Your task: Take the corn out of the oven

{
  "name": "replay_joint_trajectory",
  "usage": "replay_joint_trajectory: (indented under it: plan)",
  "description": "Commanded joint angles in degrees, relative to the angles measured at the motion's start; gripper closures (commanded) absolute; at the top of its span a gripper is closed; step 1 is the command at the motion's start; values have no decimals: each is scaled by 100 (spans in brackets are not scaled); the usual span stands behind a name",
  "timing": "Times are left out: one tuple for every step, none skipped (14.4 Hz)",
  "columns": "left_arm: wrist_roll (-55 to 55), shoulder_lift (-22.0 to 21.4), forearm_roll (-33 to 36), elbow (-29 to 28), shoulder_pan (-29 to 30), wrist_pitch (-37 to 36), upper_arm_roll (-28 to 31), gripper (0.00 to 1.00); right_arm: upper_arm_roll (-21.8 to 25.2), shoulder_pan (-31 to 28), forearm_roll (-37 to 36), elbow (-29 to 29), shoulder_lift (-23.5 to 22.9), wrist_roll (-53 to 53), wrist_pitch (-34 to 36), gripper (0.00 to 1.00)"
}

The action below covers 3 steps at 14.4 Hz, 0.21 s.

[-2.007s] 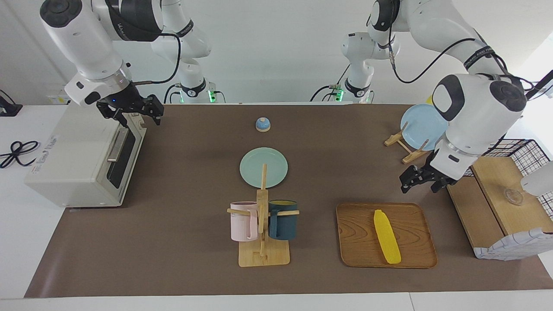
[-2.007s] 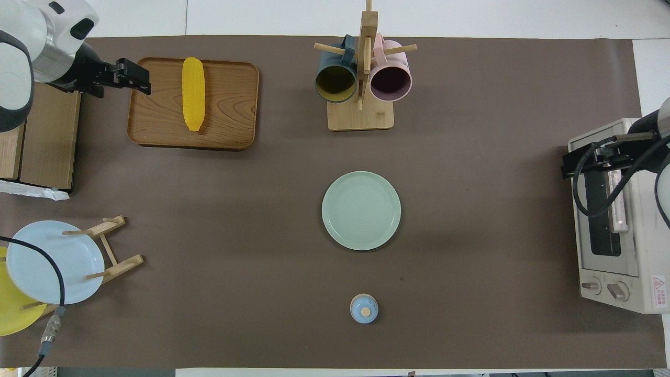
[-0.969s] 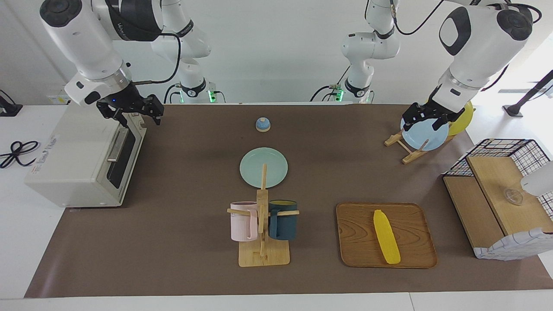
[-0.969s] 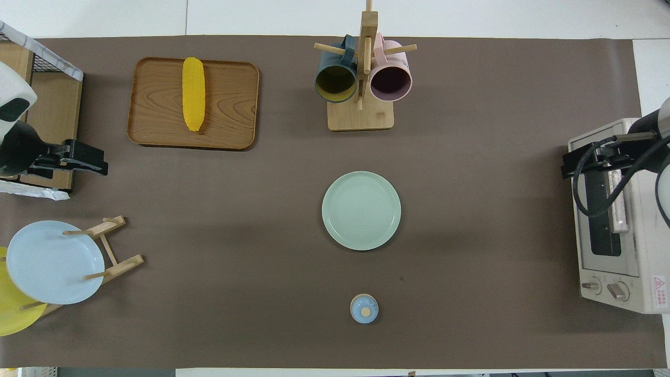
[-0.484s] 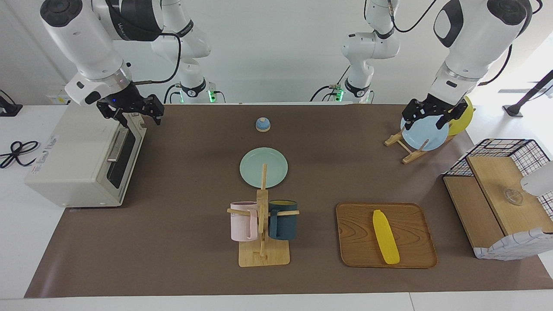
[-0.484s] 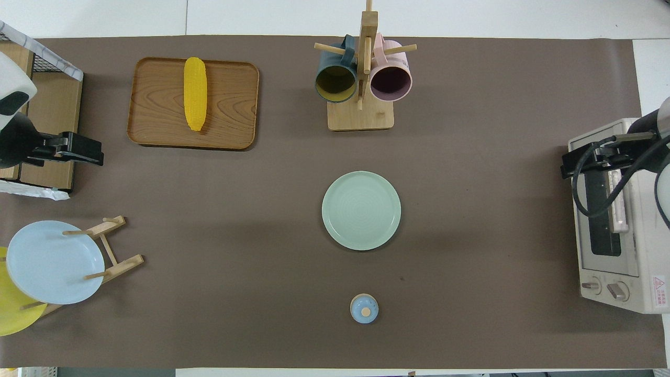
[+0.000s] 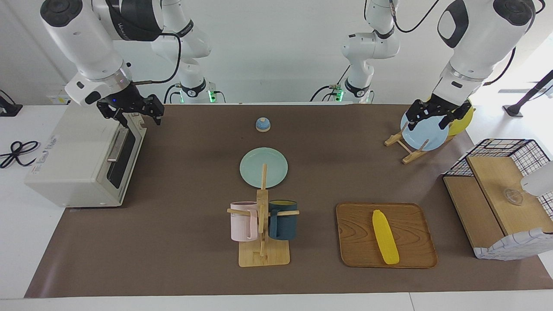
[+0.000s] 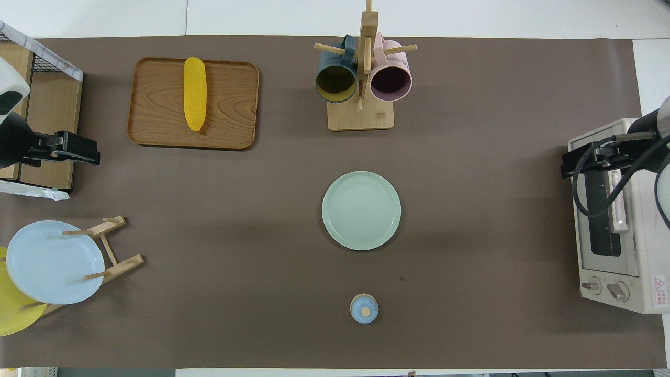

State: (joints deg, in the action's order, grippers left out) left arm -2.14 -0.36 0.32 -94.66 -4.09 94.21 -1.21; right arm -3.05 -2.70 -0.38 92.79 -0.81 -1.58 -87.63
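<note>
The yellow corn (image 7: 385, 236) (image 8: 194, 93) lies on a wooden tray (image 7: 414, 255) (image 8: 230, 104), far from the robots toward the left arm's end of the table. The off-white oven (image 7: 73, 160) (image 8: 612, 220) stands at the right arm's end with its glass door closed. My right gripper (image 7: 138, 116) (image 8: 568, 165) hangs open and empty over the oven's upper front corner, near the bar handle. My left gripper (image 7: 427, 121) (image 8: 89, 149) is open and empty, raised over the edge of the wire-and-wood shelf.
A wooden mug stand (image 7: 263, 255) holds a pink mug (image 7: 243, 221) and a dark teal mug (image 7: 283, 219). A green plate (image 7: 263, 167) and a small blue lidded knob (image 7: 262, 124) lie mid-table. The plate rack (image 7: 406, 149) and a wire-and-wood shelf (image 7: 497, 194) stand at the left arm's end.
My left gripper rose from beside the tray and swung to above the shelf's edge, then settled there. The right arm has not moved.
</note>
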Motion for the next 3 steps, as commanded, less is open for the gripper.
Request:
replay_joint_trajectory:
  plan:
    - [-24,-105,-85,-158,92,160,-55,0,-29,-56,90,-59,-15,-17,-44,0]
    - [11,-113,-85,-167,110,168,-55,0,-29,-47,90,-51,-15,-17,-44,0]
    - [20,-105,-85,-158,110,168,-55,0,-29,-47,90,-51,-15,-17,-44,0]
